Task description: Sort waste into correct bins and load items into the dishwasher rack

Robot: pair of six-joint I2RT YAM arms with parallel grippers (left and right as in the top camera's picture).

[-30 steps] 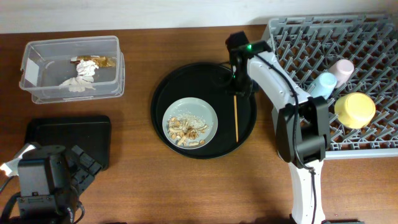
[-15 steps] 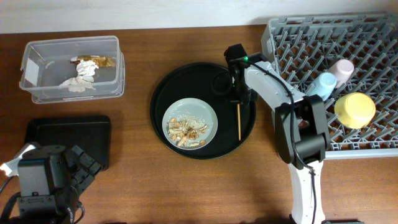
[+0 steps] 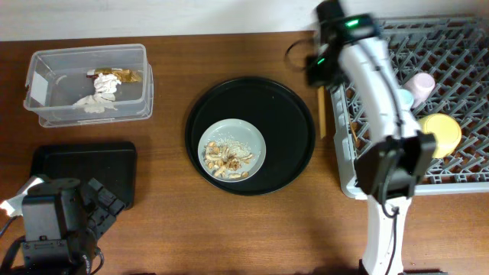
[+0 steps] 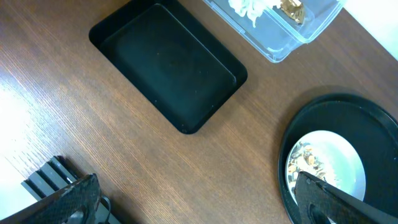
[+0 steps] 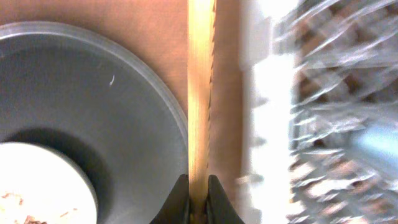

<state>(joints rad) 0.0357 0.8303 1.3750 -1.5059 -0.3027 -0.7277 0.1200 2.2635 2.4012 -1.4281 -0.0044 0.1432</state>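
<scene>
Your right gripper (image 5: 198, 202) is pinched tight on the chopsticks (image 5: 200, 93), bottom centre of frame; they run up between the round black tray (image 5: 81, 93) at left and the dishwasher rack (image 5: 267, 112) at right. Your left gripper (image 4: 199, 205) gapes wide.

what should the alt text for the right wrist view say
The right gripper pinches thin wooden chopsticks that run straight up the frame's middle, over the brown table. The round black tray holding a pale plate lies at left; the grey dishwasher rack, blurred, is at right.
</scene>
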